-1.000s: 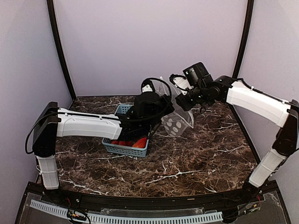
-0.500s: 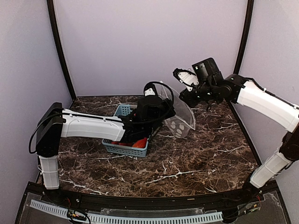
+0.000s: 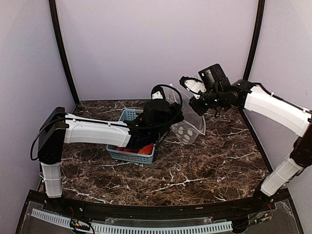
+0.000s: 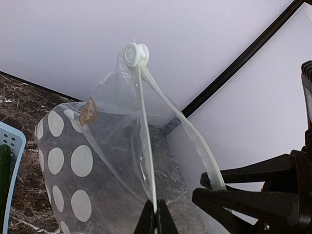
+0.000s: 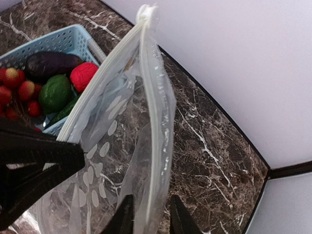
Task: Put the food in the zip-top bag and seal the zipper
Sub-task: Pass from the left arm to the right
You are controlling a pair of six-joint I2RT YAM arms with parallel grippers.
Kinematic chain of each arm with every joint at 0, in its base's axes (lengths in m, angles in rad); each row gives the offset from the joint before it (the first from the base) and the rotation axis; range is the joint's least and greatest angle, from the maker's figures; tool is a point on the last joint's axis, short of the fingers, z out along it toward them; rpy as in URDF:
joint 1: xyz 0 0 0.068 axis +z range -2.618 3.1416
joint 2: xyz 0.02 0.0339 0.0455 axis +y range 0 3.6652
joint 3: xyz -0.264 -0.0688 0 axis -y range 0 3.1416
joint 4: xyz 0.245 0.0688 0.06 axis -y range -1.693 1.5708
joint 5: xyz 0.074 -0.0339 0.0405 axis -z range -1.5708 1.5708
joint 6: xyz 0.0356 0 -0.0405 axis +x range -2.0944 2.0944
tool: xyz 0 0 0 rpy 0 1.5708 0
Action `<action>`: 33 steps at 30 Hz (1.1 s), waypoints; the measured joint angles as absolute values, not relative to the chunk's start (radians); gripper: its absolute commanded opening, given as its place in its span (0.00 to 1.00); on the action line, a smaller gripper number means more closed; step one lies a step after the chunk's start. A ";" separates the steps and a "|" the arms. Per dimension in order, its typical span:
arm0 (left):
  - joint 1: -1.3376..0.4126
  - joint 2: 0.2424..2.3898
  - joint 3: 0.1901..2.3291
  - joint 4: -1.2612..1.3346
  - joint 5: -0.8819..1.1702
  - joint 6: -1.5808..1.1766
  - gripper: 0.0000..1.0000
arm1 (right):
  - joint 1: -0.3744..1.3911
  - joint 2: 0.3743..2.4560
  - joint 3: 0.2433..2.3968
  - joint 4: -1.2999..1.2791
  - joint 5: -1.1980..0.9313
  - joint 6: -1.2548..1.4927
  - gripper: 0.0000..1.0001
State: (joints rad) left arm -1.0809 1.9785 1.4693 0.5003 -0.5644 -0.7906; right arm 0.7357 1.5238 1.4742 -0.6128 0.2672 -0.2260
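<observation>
The zip-top bag [image 3: 189, 127], clear with white dots, hangs open above the table between both grippers. My left gripper [image 4: 156, 217] is shut on one strip of the zipper [image 4: 146, 126], whose slider [image 4: 134, 52] sits at the far end of the mouth. My right gripper [image 5: 150, 217] straddles the other strip, its jaws narrow but still apart on either side of it. The food lies in the light-blue basket [image 5: 73, 36]: a purple eggplant [image 5: 51, 63], a red piece [image 5: 84, 75], a green pepper [image 5: 54, 92] and cherry tomatoes [image 5: 19, 87].
The basket [image 3: 127, 155] stands on the marble table under my left arm [image 3: 92, 131], left of the bag. Lilac walls with black corner posts [image 3: 252, 44] close in the back and sides. My right arm [image 3: 273, 105] reaches in from the right.
My right gripper rose and then came back onto the bag's far edge while its jaws narrowed. The bag's mouth stayed about as high and as open. The left gripper kept its hold.
</observation>
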 measured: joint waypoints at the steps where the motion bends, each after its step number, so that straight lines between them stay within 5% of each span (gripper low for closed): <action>1: -1.081 1.979 1.469 0.500 -0.564 -0.790 0.01 | 0.733 1.528 1.474 -0.613 0.267 -0.227 0.03; 3: -1.081 1.979 1.469 0.500 -0.564 -0.789 0.05 | 0.727 1.530 1.474 -0.614 0.265 -0.224 0.00; 6: -1.081 1.979 1.469 0.501 -0.563 -0.782 0.40 | 0.711 1.530 1.474 -0.613 0.262 -0.226 0.00; 8: -1.078 1.979 1.469 0.504 -0.551 -0.764 0.54 | 0.691 1.530 1.474 -0.613 0.262 -0.227 0.00; 14: -1.025 1.978 1.464 0.564 -0.372 -0.686 0.67 | 0.538 1.532 1.483 -0.594 0.250 -0.260 0.00; 15: -1.006 1.977 1.454 0.582 -0.322 -0.682 0.72 | 0.509 1.535 1.488 -0.585 0.249 -0.271 0.00; 16: -0.981 1.972 1.435 0.595 -0.267 -0.683 0.90 | 0.481 1.537 1.493 -0.573 0.247 -0.285 0.00; 18: -0.933 1.952 1.385 0.615 -0.178 -0.683 0.98 | 0.446 1.538 1.494 -0.543 0.259 -0.316 0.00; 25: -0.849 1.777 1.211 0.459 -0.060 -0.608 0.99 | 0.440 1.536 1.479 -0.492 0.136 -0.327 0.00; 33: -0.871 1.534 1.211 0.092 -0.326 -0.366 0.99 | 0.445 1.564 1.272 -0.472 -0.232 -0.274 0.00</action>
State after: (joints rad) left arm -0.8715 1.5337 1.2114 0.0921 -0.3256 -0.3660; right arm 0.4450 1.5639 1.2720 -0.4717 -0.2317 -0.2737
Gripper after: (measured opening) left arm 0.989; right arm 0.006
